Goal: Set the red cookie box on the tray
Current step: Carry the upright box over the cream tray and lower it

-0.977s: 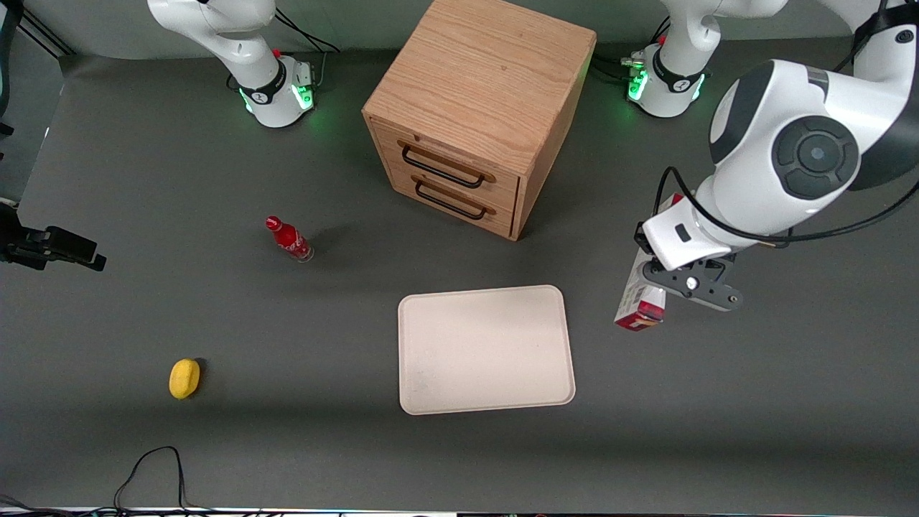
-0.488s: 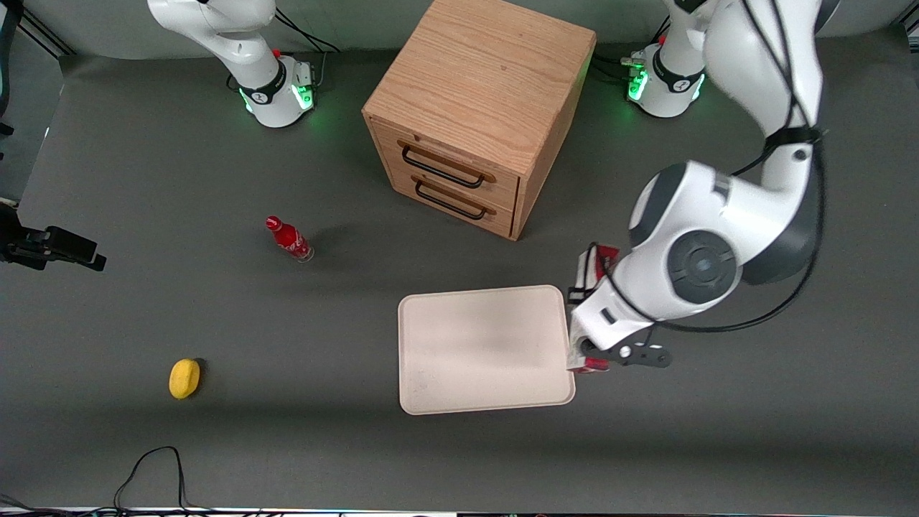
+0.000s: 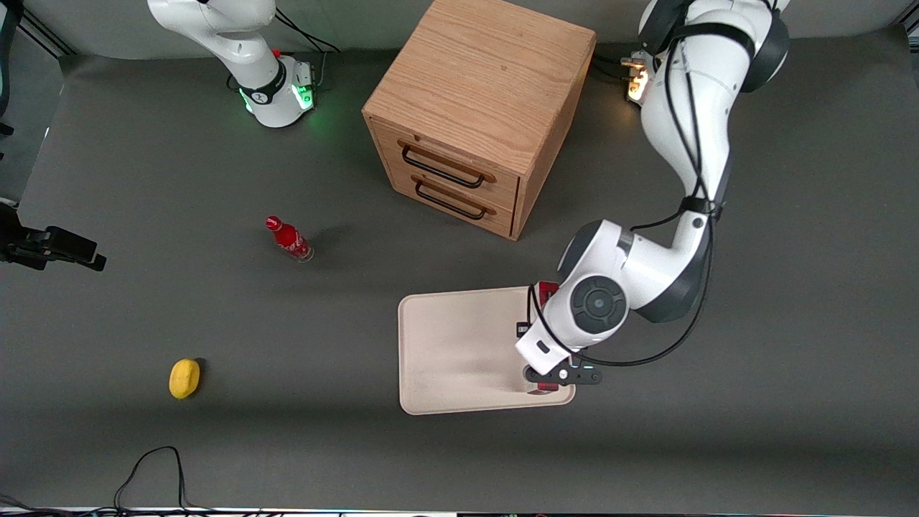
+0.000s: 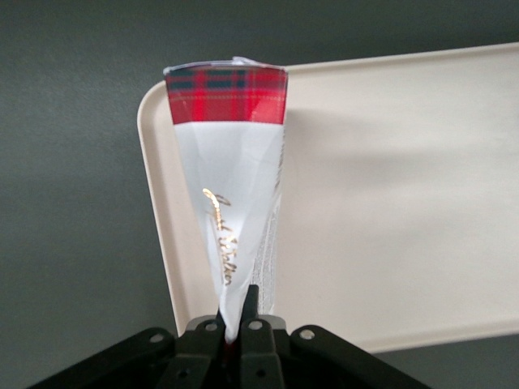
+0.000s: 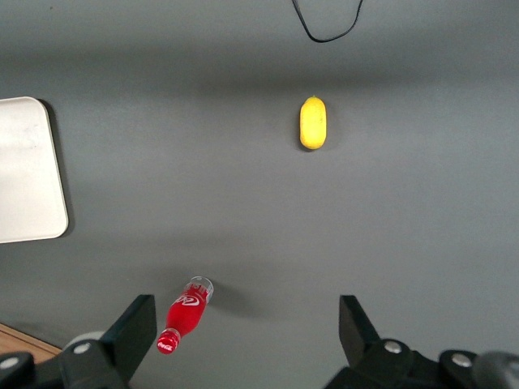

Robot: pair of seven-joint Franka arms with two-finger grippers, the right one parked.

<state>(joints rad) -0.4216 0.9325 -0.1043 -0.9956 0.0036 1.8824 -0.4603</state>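
The red cookie box (image 4: 229,166), a long white carton with a red tartan end, is pinched by my left gripper (image 4: 235,318), which is shut on it. In the front view the arm covers most of the red cookie box (image 3: 548,291); only its red ends show, over the part of the cream-white tray (image 3: 459,345) toward the working arm's end. My gripper (image 3: 549,375) hangs over the tray's short side toward the working arm's end. In the wrist view the box runs along the tray (image 4: 389,203) just inside its short rim. Whether the box touches the tray cannot be told.
A wooden two-drawer cabinet (image 3: 474,108) stands farther from the front camera than the tray. A small red bottle (image 3: 288,239) and a yellow object (image 3: 184,378) lie toward the parked arm's end. A black cable (image 3: 151,467) loops near the table's front edge.
The left arm has carried the box from above the bare table at the working arm's end sideways to over the tray, and it now hangs lower.
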